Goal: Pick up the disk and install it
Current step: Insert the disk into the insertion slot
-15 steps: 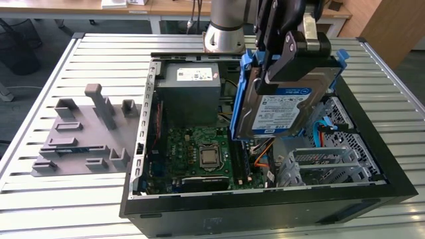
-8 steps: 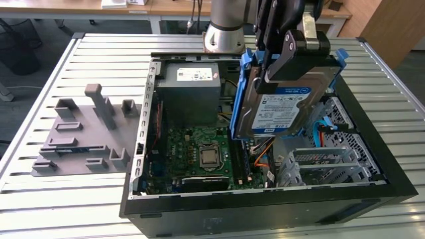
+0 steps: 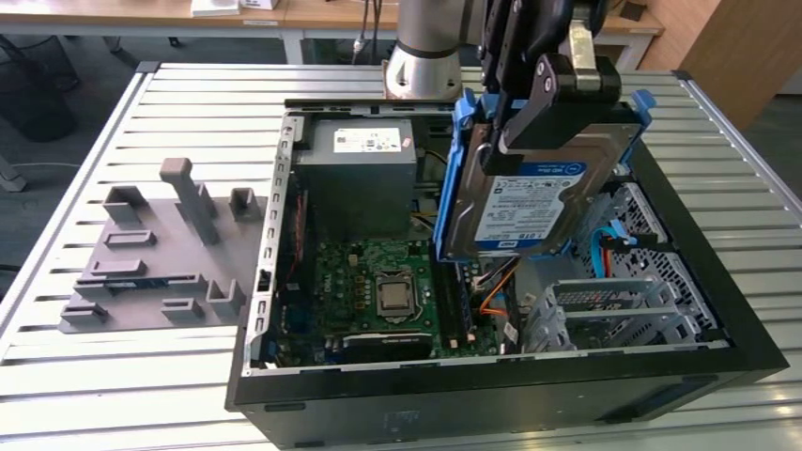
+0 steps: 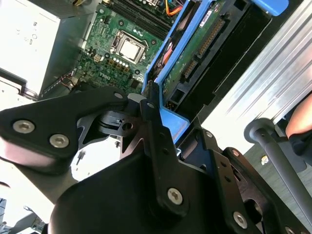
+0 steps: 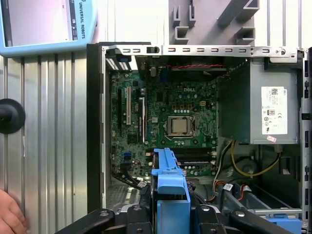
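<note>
Open tower case [image 3: 501,395] lies on slatted table [image 3: 126,395], motherboard [image 3: 376,282] exposed. Disk [image 3: 539,202] hangs above case interior, near upright, label facing exterior view, clear of drive cage [image 3: 614,310]. Gripper [image 3: 542,122] holds it by top edge of blue carrier; fingers [image 4: 156,136] clamped on that edge. I judge: pick done, seating in bay not yet done.

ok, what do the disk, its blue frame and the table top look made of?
The disk: bare silvery metal shell, dull sheen, with a white-and-blue label, likely paper. Its frame: blue plastic, judging by its matte moulded look. The table top: probably aluminium, pale brushed grey ribbed slats.
</note>
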You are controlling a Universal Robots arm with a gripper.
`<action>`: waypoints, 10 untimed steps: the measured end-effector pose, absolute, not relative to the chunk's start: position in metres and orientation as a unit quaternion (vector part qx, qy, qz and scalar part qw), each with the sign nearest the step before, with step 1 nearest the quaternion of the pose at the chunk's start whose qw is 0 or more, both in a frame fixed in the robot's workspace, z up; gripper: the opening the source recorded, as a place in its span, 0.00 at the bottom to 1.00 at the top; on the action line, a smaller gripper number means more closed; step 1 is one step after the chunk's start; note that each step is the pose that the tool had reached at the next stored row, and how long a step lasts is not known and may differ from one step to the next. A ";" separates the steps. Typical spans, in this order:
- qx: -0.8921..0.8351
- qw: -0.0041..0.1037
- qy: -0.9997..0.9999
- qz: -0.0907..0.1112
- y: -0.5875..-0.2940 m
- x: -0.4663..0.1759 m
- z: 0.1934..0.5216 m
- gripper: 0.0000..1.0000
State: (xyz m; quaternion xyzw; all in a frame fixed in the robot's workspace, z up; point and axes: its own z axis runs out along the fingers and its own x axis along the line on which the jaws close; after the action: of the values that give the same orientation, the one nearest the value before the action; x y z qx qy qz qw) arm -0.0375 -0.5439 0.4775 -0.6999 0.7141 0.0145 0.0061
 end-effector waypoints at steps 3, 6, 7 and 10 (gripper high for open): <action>-0.700 0.006 0.714 0.015 -0.543 -0.038 0.477 0.36; -0.700 0.006 0.714 0.015 -0.543 -0.038 0.477 0.36; -0.700 0.006 0.714 0.015 -0.543 -0.038 0.477 0.36; -0.700 0.006 0.714 0.015 -0.542 -0.038 0.477 0.36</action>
State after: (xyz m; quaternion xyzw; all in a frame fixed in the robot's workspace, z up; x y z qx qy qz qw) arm -0.0375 -0.5419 0.4775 -0.6999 0.7140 0.0145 0.0061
